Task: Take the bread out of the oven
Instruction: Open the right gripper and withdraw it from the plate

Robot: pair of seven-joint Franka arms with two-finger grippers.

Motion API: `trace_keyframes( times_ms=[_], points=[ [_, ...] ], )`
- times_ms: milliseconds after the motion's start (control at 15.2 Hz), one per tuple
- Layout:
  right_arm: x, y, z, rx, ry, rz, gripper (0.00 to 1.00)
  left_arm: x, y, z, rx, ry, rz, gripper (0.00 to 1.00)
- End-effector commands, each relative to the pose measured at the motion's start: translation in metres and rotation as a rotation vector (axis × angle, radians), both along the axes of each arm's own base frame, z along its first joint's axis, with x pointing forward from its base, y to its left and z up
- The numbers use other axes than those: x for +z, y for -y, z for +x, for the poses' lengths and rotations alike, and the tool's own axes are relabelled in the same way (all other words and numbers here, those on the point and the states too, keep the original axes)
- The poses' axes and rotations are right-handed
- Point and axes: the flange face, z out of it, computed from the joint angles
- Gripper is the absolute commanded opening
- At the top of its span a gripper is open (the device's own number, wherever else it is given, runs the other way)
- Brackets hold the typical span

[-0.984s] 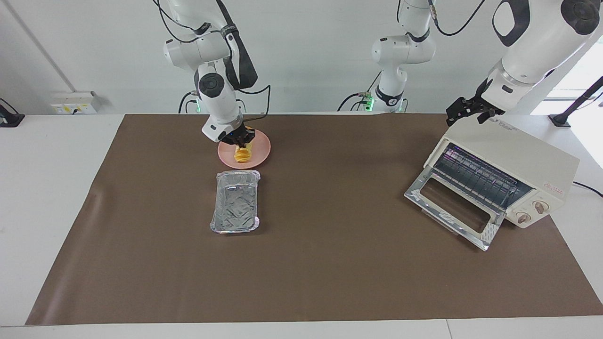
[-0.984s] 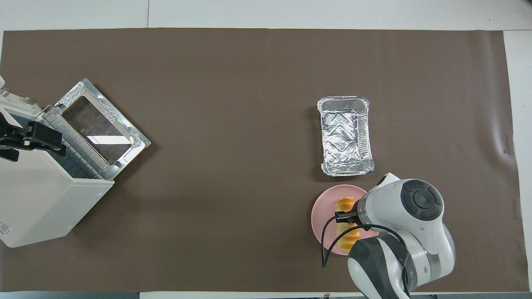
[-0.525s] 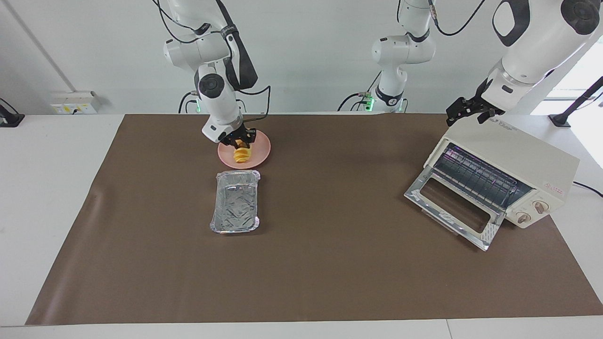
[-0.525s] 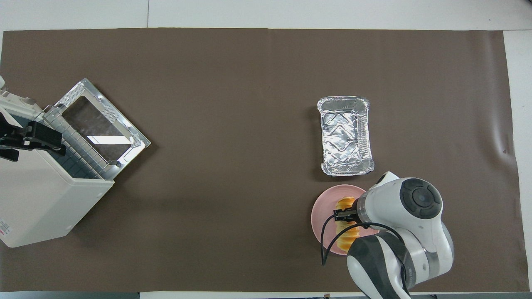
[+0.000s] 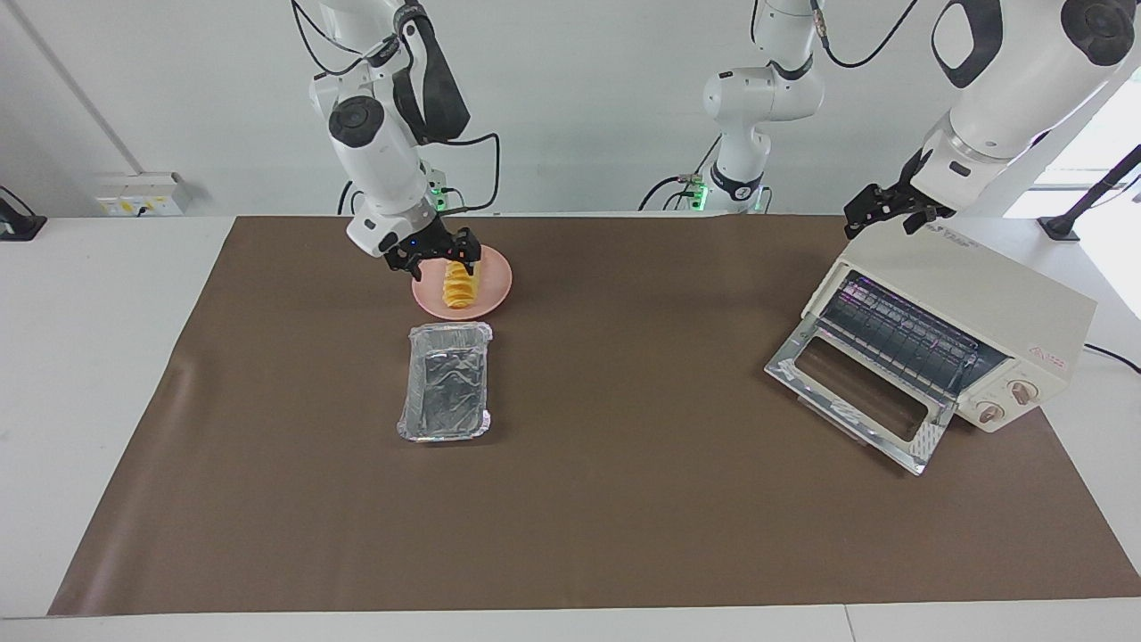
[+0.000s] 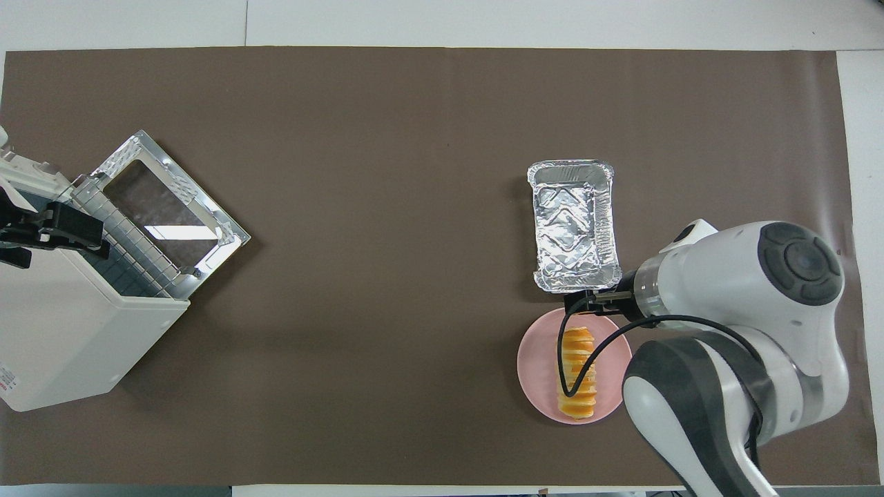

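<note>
The bread (image 5: 458, 287), a ridged golden loaf, lies on the round pink plate (image 5: 496, 282) near the robots; it also shows in the overhead view (image 6: 577, 373) on the plate (image 6: 535, 362). My right gripper (image 5: 437, 254) is open and empty, a little above the plate's edge, clear of the bread; in the overhead view the gripper (image 6: 587, 302) is over the plate's rim beside the foil tray. The cream-white oven (image 5: 972, 303) stands at the left arm's end with its glass door (image 5: 856, 392) folded down and its wire rack (image 5: 900, 334) bare. My left gripper (image 5: 878, 209) rests at the oven's top edge.
An empty crinkled foil tray (image 5: 446, 382) lies just farther from the robots than the plate; it also shows in the overhead view (image 6: 574, 224). A brown mat (image 5: 624, 499) covers the table. A third arm (image 5: 758, 98) stands at the back.
My right gripper has opened, let go of the bread and risen off the plate toward the foil tray. The bread now lies free on the plate. The left arm has not moved.
</note>
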Motion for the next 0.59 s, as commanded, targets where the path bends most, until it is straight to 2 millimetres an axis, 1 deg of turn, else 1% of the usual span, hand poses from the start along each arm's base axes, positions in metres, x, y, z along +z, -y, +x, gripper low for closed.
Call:
trace_keyframes(
  times_ms=[0,66,131,262,328,393,525],
  points=[
    [0.052,0.022,0.023,0.016,0.059,-0.055,1.0,0.002,-0.002,-0.006,-0.001,0.018,0.015,1.0],
    [0.064,0.027,0.028,0.034,0.084,-0.078,1.0,0.002,-0.002,-0.006,-0.001,0.018,0.014,1.0],
    [0.077,0.038,0.03,0.043,0.087,-0.095,1.0,0.002,-0.002,-0.006,-0.001,0.018,0.015,1.0],
    [0.098,0.051,0.036,0.081,0.088,-0.12,1.0,0.002,-0.002,-0.006,-0.001,0.018,0.013,1.0],
    [0.11,0.061,0.04,0.086,0.103,-0.141,1.0,0.002,-0.002,-0.006,-0.001,0.018,0.013,1.0],
    [0.117,0.074,0.047,0.077,0.116,-0.157,1.0,0.002,-0.002,-0.006,-0.001,0.018,0.015,1.0],
    [0.132,0.091,0.058,0.063,0.107,-0.16,1.0,0.002,-0.002,-0.006,-0.001,0.018,0.014,1.0]
  ],
)
